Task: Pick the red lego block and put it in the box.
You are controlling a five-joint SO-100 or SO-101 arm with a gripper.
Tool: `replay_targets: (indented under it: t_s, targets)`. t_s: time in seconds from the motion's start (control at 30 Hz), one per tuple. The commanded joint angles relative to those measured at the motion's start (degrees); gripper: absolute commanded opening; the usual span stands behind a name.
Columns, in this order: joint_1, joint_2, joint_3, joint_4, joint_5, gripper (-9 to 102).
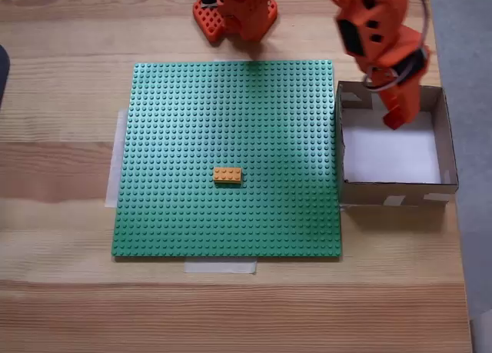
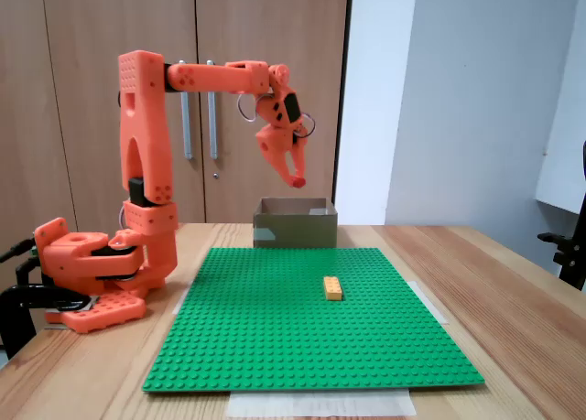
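**Figure. Gripper carrying the red lego block above the box, ahead of release.**

In a fixed view, the gripper (image 1: pixel 394 116) sits in the upper right of the frame, over the white floor of the box (image 1: pixel 447 141); its fingers are closed narrowly on the red lego block (image 1: pixel 393 121), seen as a small red patch at the tips. In another fixed view the gripper (image 2: pixel 295 176) hangs at centre frame, well clear above the box (image 2: pixel 295 226), with the red lego block (image 2: pixel 298 179) at its tip. An orange-yellow brick (image 1: pixel 227 174) rests on the green baseplate (image 1: pixel 169 138), mid-frame. Likely risks: released from this height, the block may bounce off the floor and over the low walls; a block gripped near its edge may also tilt or slip early.
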Motion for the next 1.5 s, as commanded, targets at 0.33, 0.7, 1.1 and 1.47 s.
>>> replay_targets:
  t_s: [0.33,0.7,1.1,1.47]
  targets:
    - [-1.3,-16.4,-13.2,4.4,-0.6,-1]
    - [-0.7,-24.1,-13.3,-1.1,-1.7,-1]
    - [-0.4,-23.8,-7.7,-5.4,-4.4,7]
    - [-0.4,-14.2,-2.1,-9.2,-3.3,15]
